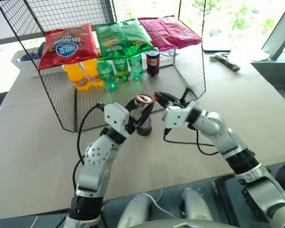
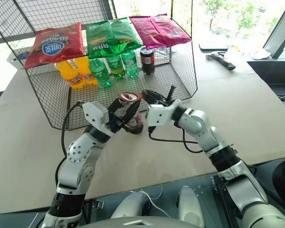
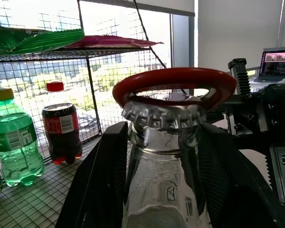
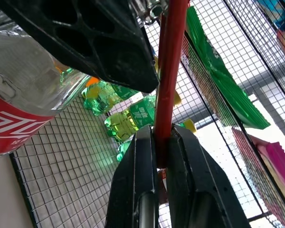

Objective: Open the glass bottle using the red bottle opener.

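1. Two pincers meet over the bench [image 1: 33, 156], in front of the wire rack [image 1: 190, 71]: the left pincer [image 1: 141, 111] clamps the glass bottle [image 1: 144, 124] around its neck, holding it roughly upright just above the bench.
2. Clamped tight in the right pincer [image 1: 160, 99] is the handle of the red bottle opener [image 1: 144, 99], which reaches sideways toward the robot's left.
3. The opener's loop lies flat over the crown cap [image 3: 162, 115], ringing it from above.
4. The opener's long axis runs across the bottle's upright axis, so prying likely means levering the handle end upward, a job for the right arm.
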`<act>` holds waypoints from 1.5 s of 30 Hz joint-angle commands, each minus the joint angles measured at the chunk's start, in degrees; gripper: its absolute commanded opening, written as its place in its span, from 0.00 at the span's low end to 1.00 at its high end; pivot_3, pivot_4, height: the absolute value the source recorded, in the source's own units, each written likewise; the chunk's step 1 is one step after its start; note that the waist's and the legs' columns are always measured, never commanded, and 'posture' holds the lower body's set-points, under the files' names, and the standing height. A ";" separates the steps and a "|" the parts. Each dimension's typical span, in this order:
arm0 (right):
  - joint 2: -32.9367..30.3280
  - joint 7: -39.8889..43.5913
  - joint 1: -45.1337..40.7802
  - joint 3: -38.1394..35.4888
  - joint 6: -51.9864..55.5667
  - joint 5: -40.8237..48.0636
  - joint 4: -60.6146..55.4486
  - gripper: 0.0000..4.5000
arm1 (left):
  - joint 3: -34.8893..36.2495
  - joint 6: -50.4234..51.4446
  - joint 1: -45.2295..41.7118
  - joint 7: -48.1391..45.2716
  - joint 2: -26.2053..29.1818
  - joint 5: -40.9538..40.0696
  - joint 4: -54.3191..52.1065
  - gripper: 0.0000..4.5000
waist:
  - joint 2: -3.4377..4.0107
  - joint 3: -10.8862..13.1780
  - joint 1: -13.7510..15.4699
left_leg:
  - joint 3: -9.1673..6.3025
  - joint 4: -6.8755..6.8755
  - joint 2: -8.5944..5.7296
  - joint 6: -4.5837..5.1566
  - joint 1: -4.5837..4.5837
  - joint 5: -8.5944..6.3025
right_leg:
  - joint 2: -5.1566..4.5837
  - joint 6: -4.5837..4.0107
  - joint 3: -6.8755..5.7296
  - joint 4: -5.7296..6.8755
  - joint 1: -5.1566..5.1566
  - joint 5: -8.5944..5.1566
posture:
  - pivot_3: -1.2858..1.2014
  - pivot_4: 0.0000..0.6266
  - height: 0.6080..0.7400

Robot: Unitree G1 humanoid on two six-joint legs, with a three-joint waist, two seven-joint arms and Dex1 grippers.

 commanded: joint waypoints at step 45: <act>-7.92 -36.17 -22.85 -0.10 -22.80 -27.69 20.14 0.00 | -2.37 2.78 1.62 1.82 -0.87 2.00 4.87 0.34 | 0.05 0.09 0.22 | 0.16 -0.16 0.05 0.00 0.12 0.00 | 0.10 -0.02 0.22 -0.13 0.08 -0.01 | 0.52 0.24 0.99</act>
